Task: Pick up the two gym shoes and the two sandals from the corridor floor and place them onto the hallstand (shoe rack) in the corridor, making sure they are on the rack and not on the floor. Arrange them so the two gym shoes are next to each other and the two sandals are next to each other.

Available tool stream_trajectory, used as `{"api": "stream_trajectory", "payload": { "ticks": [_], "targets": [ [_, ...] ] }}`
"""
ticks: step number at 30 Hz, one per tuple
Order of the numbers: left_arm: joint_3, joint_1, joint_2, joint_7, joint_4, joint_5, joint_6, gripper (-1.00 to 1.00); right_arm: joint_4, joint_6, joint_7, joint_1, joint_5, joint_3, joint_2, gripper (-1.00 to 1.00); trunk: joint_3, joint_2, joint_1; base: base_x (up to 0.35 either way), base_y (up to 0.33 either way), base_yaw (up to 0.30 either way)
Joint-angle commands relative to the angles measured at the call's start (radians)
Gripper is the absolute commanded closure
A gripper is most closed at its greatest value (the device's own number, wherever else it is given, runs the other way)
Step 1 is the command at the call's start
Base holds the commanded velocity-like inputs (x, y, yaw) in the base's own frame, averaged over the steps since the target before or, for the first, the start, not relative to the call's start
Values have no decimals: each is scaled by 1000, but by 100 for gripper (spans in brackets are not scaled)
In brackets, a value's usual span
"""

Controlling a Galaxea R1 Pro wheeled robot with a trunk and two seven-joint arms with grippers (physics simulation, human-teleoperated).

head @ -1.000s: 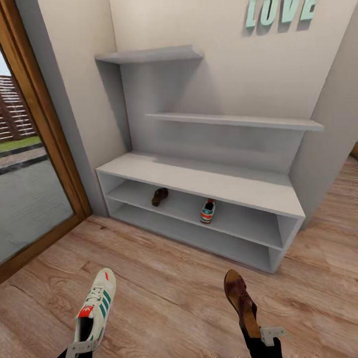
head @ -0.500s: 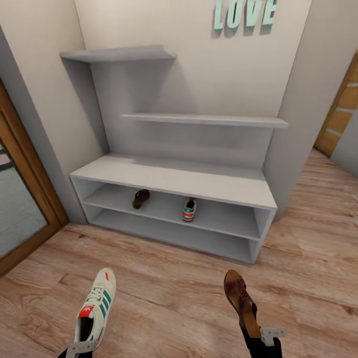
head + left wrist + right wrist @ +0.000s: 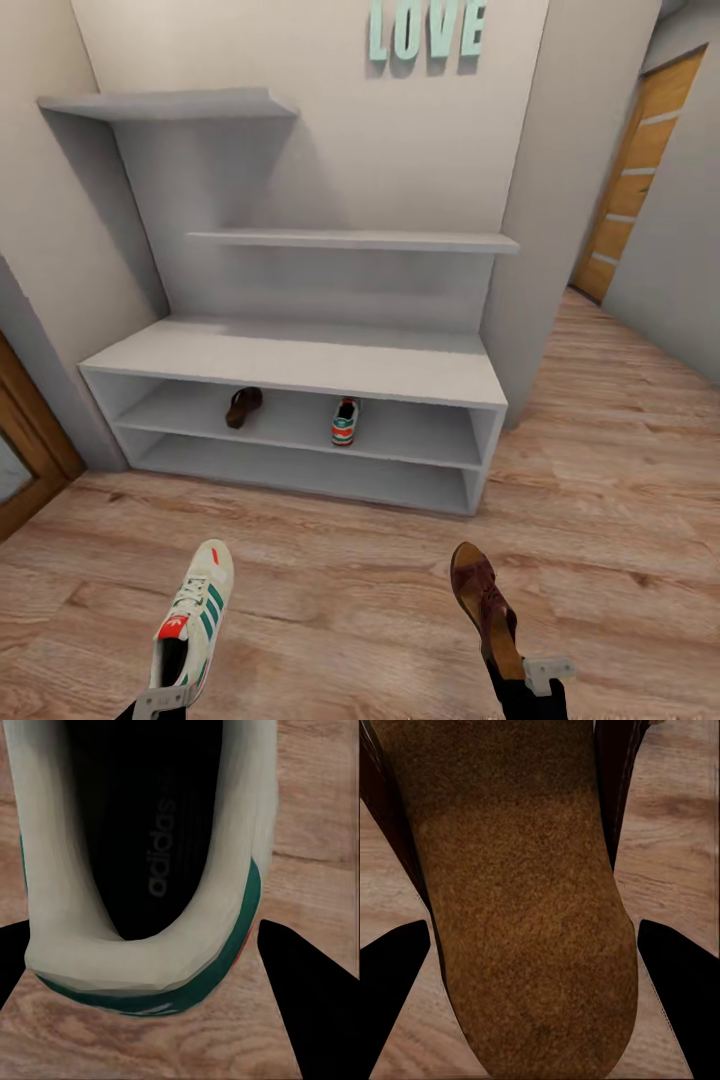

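The white hallstand stands against the wall ahead. On the upper of its two low shelves sit a brown sandal and, to its right and apart from it, a gym shoe. My left gripper is shut on the heel of a second gym shoe, held above the corridor floor. My right gripper is shut on a second sandal. Up close, the gym shoe's heel opening sits between black fingers, and the sandal's tan insole between fingers.
Teal LOVE letters hang on the wall above the stand. A wooden door is at the far right, past a wall corner. A wood door frame edges the left. Open plank floor lies in front of the rack.
The whole view has shifted, so the hallstand now sits further left and the right-hand door has come into sight. Both held shoes keep their places in the picture.
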Motion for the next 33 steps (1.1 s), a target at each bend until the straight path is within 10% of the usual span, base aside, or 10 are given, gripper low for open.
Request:
{"api": "stream_trajectory", "payload": {
  "ticks": [1,33],
  "targets": [
    [9,-1,0,-5,0,-8,-4,100,1,-3,6,-1,5,-10,0,100,-1,0,0,0,0,-265],
    [7,-1,-2,-5,-1,-8,-4,100,-1,-4,6,-1,4,-10,-2,100,-1,0,0,-37,-53,-140]
  ]
}}
